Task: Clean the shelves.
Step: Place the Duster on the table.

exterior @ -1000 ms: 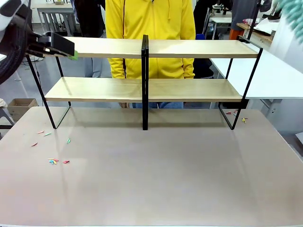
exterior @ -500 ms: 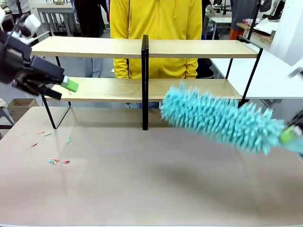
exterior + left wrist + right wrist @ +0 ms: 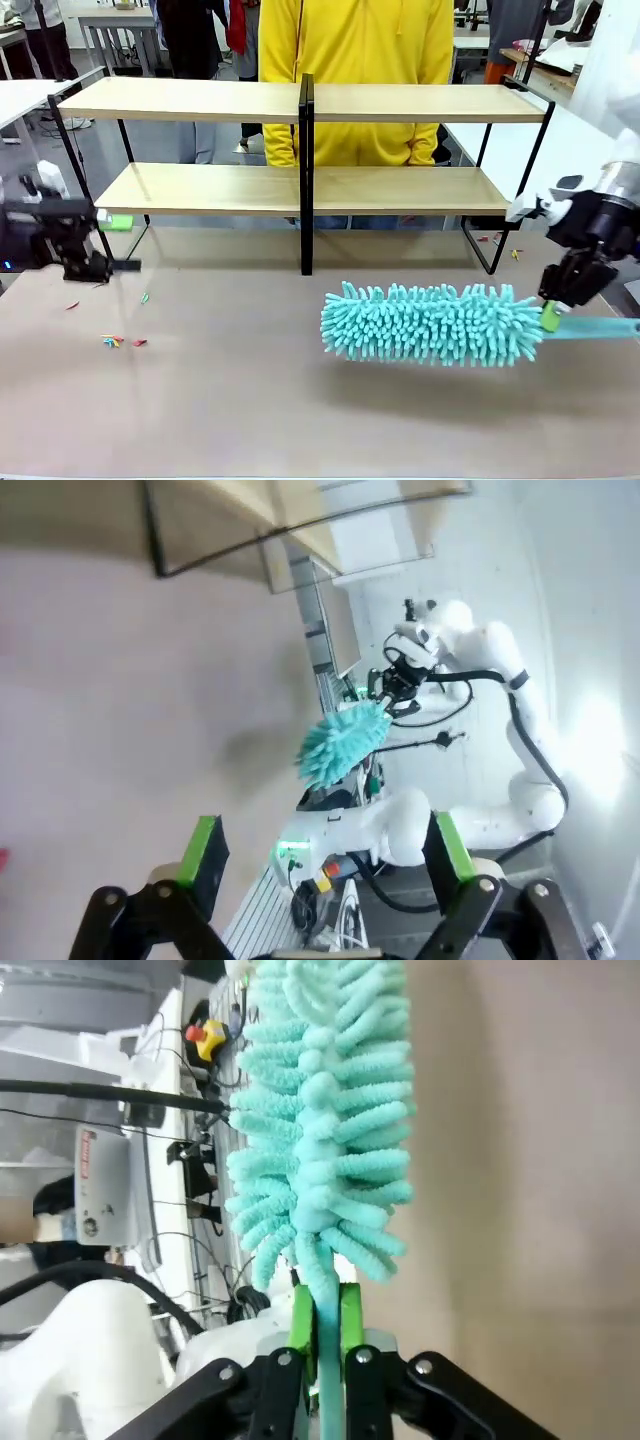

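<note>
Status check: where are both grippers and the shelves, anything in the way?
Right gripper shut on duster, low over table. Left gripper open, empty, at left end of shelves. Boards bare; paper scraps on table.

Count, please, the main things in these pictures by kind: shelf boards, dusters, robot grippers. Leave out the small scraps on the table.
Shelf boards: 2, upper board and lower board
Dusters: 1, teal duster
Robot grippers: 2, left gripper and right gripper
Total: 5
</note>
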`<state>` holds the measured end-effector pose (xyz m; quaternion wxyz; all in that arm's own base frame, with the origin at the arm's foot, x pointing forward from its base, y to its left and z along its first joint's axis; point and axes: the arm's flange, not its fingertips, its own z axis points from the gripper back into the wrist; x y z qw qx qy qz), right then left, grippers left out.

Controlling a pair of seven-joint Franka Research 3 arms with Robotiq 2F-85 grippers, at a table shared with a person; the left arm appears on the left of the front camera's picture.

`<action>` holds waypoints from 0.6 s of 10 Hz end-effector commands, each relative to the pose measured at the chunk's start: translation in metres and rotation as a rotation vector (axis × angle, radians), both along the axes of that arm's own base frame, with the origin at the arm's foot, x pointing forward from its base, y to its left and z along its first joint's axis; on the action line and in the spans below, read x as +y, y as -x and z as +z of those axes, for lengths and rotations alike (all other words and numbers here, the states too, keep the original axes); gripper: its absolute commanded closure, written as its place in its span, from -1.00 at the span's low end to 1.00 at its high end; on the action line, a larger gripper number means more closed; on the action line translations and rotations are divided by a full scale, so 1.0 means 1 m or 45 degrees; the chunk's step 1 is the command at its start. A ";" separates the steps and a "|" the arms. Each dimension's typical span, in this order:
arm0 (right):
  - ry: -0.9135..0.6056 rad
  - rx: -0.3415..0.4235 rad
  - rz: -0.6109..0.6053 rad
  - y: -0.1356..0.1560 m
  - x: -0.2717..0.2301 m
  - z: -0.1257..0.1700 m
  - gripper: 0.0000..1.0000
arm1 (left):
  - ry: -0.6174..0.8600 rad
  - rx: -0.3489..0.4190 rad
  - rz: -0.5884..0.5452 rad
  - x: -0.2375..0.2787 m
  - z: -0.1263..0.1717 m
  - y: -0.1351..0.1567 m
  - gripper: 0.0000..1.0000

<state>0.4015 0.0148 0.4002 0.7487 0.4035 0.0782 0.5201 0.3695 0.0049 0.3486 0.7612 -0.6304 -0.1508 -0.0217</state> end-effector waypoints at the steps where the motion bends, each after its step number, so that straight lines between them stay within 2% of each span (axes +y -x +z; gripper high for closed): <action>1: 0.010 0.035 0.042 -0.042 -0.003 -0.004 0.75 | -0.024 -0.093 -0.048 -0.005 0.037 0.003 -1.00; 3: 0.004 0.086 0.033 -0.052 -0.002 -0.021 0.75 | -0.024 -0.093 -0.048 -0.005 0.037 0.003 -1.00; 6: 0.010 0.080 0.009 -0.049 -0.010 -0.024 0.75 | -0.024 -0.093 -0.048 -0.005 0.037 0.003 -1.00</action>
